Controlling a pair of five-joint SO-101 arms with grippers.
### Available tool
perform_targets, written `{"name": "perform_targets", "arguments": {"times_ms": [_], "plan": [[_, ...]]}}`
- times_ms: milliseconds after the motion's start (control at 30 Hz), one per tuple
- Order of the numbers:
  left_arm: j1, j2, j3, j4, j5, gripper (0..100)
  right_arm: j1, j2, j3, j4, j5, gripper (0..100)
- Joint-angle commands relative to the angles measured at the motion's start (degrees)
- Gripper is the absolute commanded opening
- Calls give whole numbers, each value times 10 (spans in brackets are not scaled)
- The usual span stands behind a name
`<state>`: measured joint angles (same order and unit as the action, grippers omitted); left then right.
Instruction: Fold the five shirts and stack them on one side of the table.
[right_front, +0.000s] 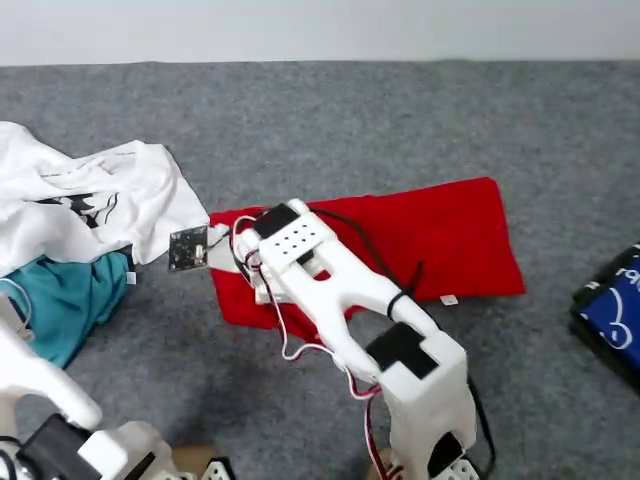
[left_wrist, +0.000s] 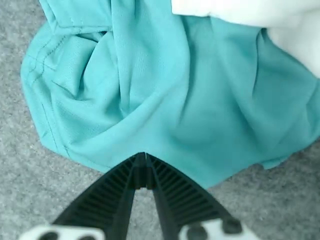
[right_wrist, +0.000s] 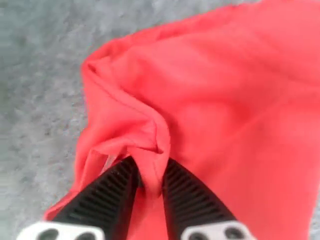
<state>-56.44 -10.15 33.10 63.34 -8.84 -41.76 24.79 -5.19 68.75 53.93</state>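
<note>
Pinching a raised ridge of the red shirt (right_front: 430, 240) with the right end effector (right_wrist: 150, 185), clamped tight on the cloth at the shirt's end toward the left edge of the counter (right_front: 400, 110). From that pinch, stretched away toward the right edge, flat mid-counter, long axis parallel to the near edge. Probably calls for carrying the pinched end rightward along that axis. At the left edge, left end effector (left_wrist: 142, 162) closed tip to tip, apparently empty, at the hem of the teal shirt (left_wrist: 165, 100), itself partly under a white shirt (right_front: 90, 200).
</note>
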Motion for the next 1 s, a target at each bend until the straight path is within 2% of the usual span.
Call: {"name": "perform_targets", "arguments": {"times_ms": [0,167,400,467,633,967], "plan": [[1,-20,-4,-11,-3,4,13,22,-80,-6,21,10],[1,-20,-4,-11,-3,4,19,71,-160,-2,30,10],[1,-19,-4,-11,-4,4,22,139,-283,66,55,13],[1,-19,-4,-11,-4,4,24,154,-314,89,55,50],[1,-19,-4,-11,-4,4,25,182,-385,153,39,252],[2,-19,-4,-11,-4,4,78,225,-474,163,36,268]]}}
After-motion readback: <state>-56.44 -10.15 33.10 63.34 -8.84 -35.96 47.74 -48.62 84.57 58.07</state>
